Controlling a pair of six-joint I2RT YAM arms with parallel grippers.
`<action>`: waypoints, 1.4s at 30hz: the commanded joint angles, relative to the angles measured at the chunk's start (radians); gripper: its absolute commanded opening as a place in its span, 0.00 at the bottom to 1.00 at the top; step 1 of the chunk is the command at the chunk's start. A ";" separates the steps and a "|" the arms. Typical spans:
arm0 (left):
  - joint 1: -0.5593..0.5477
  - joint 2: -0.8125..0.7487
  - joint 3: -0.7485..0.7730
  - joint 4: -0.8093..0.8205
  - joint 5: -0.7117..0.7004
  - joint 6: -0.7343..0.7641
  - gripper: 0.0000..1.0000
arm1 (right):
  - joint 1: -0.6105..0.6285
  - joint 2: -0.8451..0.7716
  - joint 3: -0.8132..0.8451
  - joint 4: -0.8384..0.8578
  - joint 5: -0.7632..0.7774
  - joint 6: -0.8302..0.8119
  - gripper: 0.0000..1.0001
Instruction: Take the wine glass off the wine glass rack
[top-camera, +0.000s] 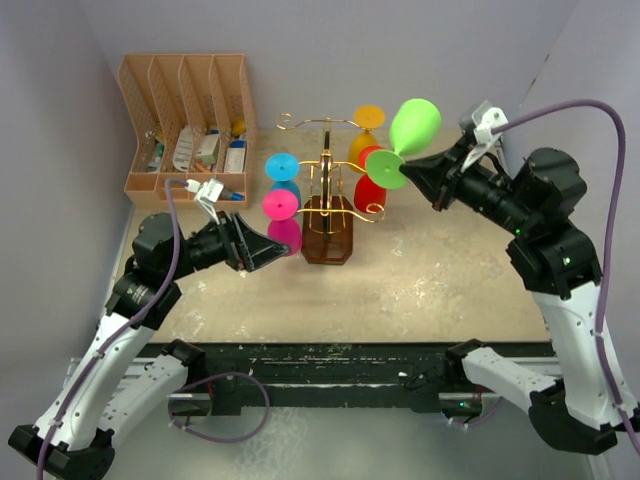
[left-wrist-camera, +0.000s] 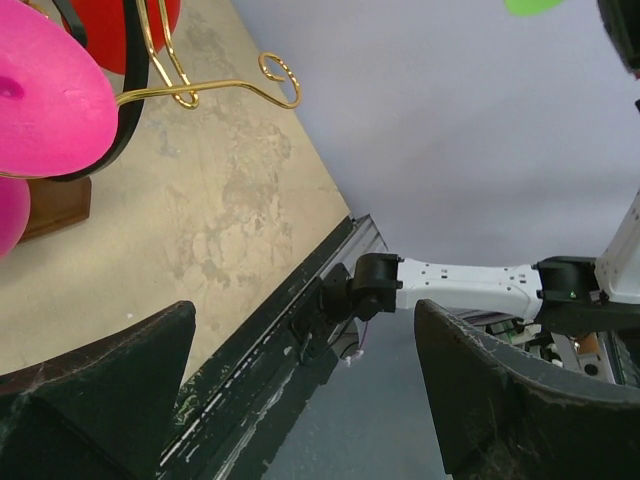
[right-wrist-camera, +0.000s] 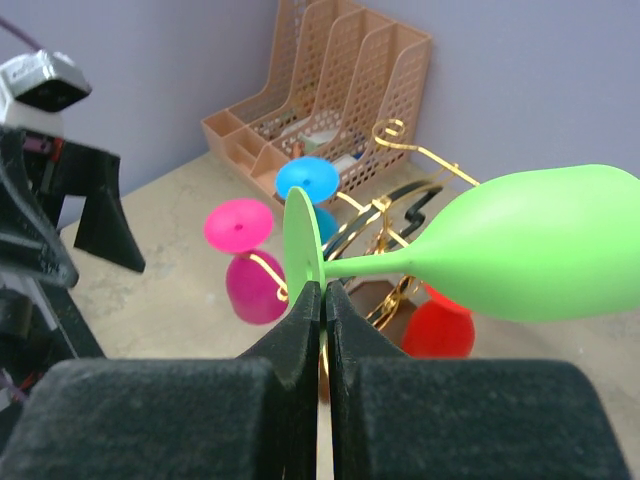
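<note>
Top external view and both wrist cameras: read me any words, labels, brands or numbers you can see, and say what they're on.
No text is readable in any view.
Packets in the file organiser: printed labels show, but they are too small and blurred to read.
Green wine glass and wine glass rack: no markings visible.

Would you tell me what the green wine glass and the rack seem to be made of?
The green wine glass: probably plastic, opaque, matte, evenly coloured. The wine glass rack: shiny gold metal wire on a dark, seemingly wooden base.
</note>
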 joint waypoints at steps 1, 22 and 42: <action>-0.004 -0.015 -0.006 -0.007 -0.007 0.040 0.93 | 0.056 0.111 0.119 0.099 0.079 -0.056 0.00; -0.004 -0.061 -0.041 0.048 -0.115 -0.216 0.84 | 0.342 0.090 0.002 0.174 0.514 -0.354 0.00; -0.004 -0.025 0.076 -0.039 -0.152 -0.207 0.83 | 0.900 0.024 -0.322 0.517 1.188 -0.735 0.00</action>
